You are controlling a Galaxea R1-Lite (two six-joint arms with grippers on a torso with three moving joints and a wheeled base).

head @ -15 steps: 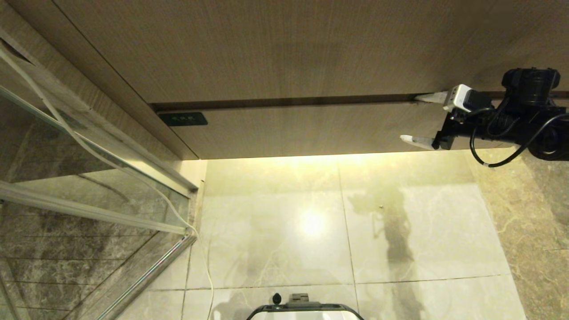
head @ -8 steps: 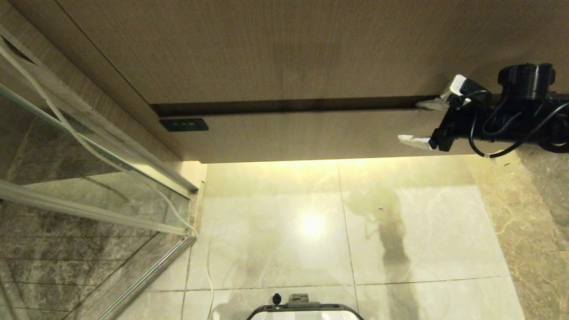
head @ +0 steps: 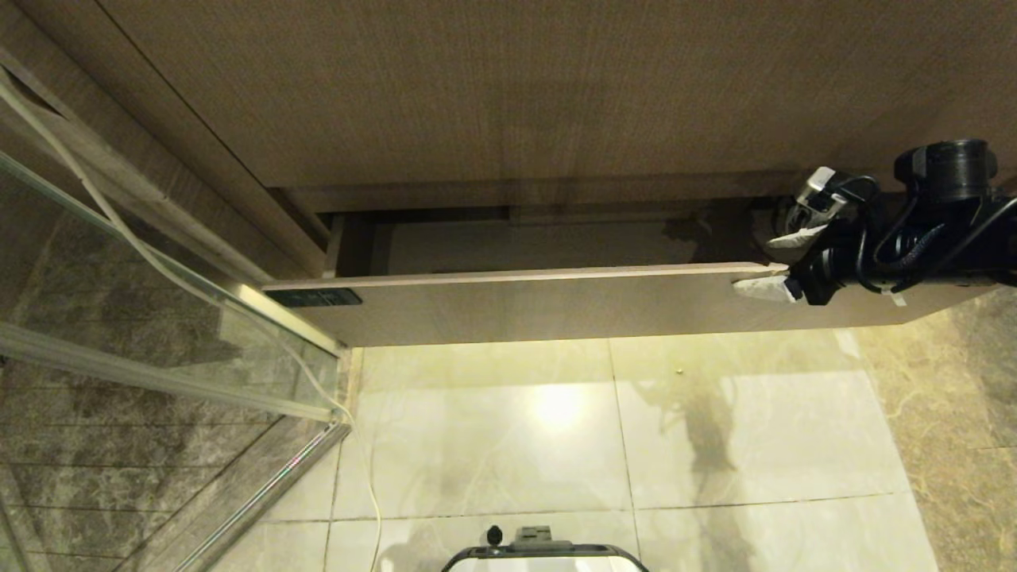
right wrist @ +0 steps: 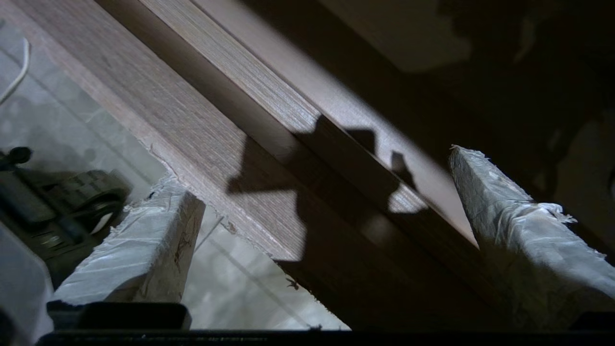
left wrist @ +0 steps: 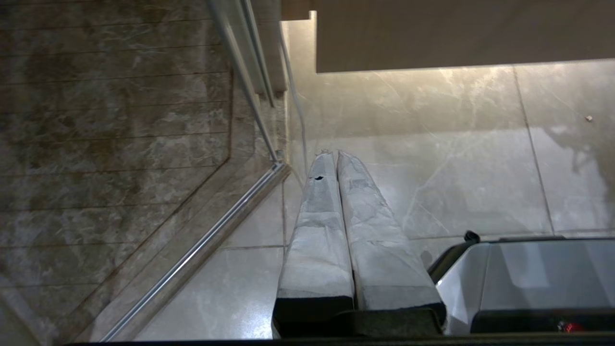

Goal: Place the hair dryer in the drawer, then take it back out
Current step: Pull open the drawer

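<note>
**Drawer comes part-way open, hooked by the right end effector**

Over the last second the drawer (head: 556,302) has slid out from under the taller wood panel (head: 477,95): a second ago its front sat flush, and now a dark slot of its interior shows behind the top edge. The right end effector (head: 775,262) straddles that top edge near the drawer's right end, jaws spread wide, one finger inside the cavity and one on the outer face, so it is pulling by hooking rather than clamping. This looks like the opening step, with more travel probably needed before anything can go in.

The hair dryer is not visible in any view; the part of the drawer that shows, beside the end effector, holds what looks like a coiled cable.

The left end effector (left wrist: 336,158) hangs idle over the floor (head: 556,445), fingers pressed together. Well off to the end effector's far side, a glass shower door (head: 159,318) and a thin white cable (head: 238,310) stand close to the drawer's left corner, which could foul it.
</note>
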